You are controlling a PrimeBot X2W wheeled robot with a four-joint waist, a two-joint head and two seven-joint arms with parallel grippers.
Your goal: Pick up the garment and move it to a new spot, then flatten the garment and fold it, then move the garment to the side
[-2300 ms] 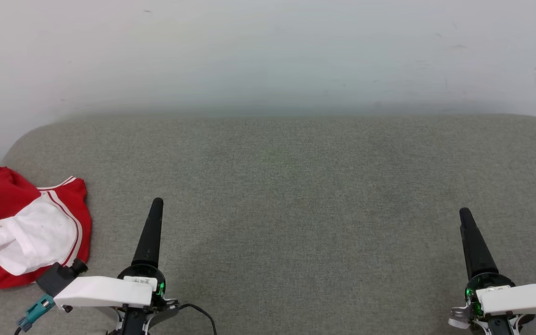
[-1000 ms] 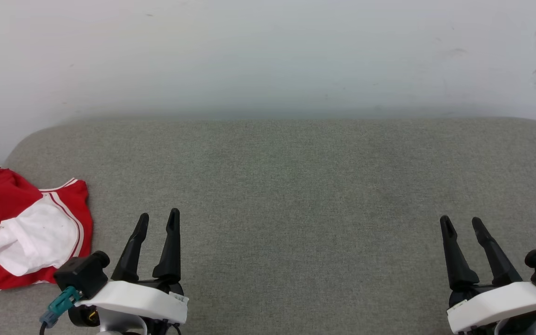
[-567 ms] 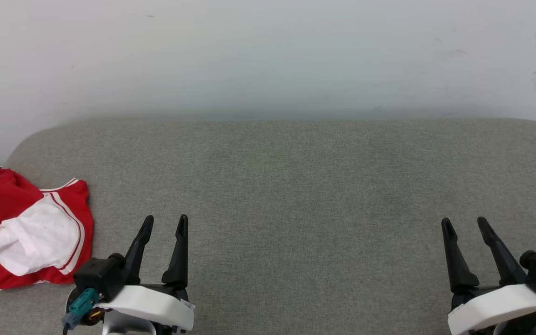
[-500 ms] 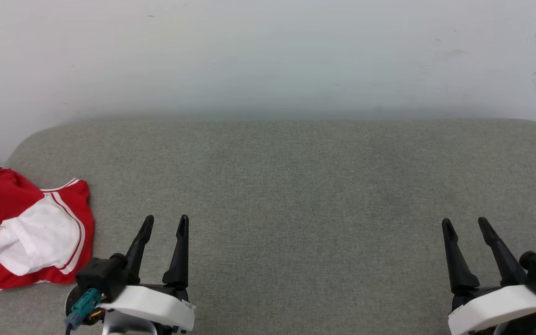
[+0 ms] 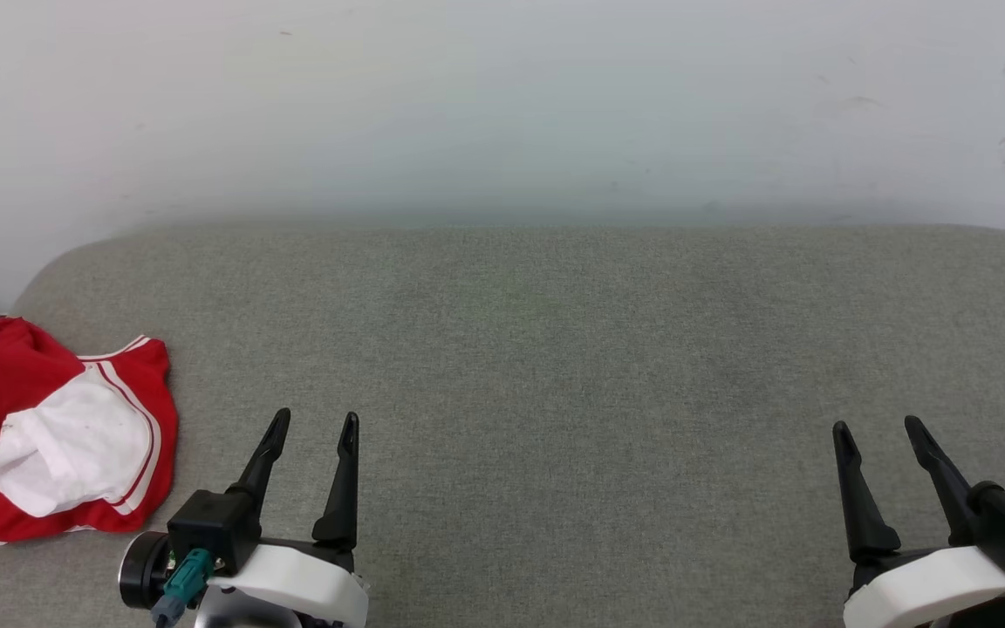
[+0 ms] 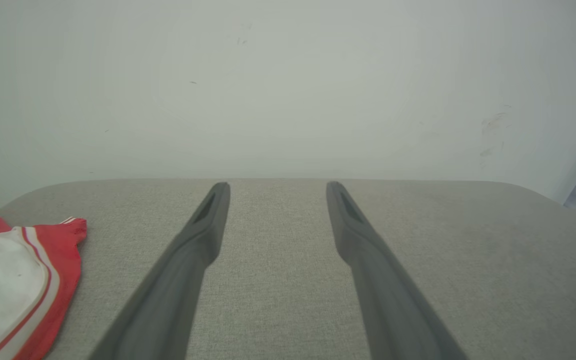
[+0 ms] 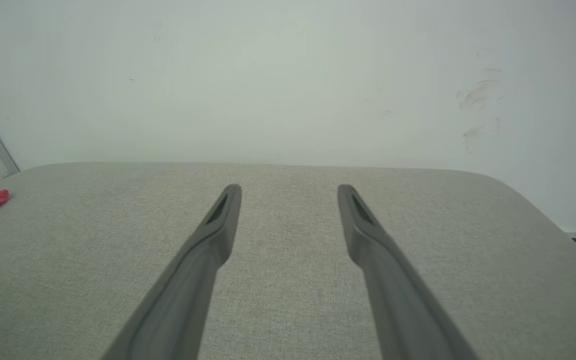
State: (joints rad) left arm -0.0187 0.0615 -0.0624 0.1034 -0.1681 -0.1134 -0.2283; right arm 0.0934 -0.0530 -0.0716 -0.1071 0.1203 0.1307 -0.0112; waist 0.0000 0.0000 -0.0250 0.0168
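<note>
Garment [image 5: 58, 440]: crumpled heap, red with a white patch uppermost and striped trim, lying at the far left edge of the grey padded surface [image 5: 555, 349], untouched. Left gripper [image 5: 316, 419] near it on the right, apart from the cloth, jaws spread and empty, pointing toward the white wall [image 5: 502, 105]. Right gripper [image 5: 878, 426] well apart at the surface's near right side, jaws likewise spread, holding nothing.
</note>
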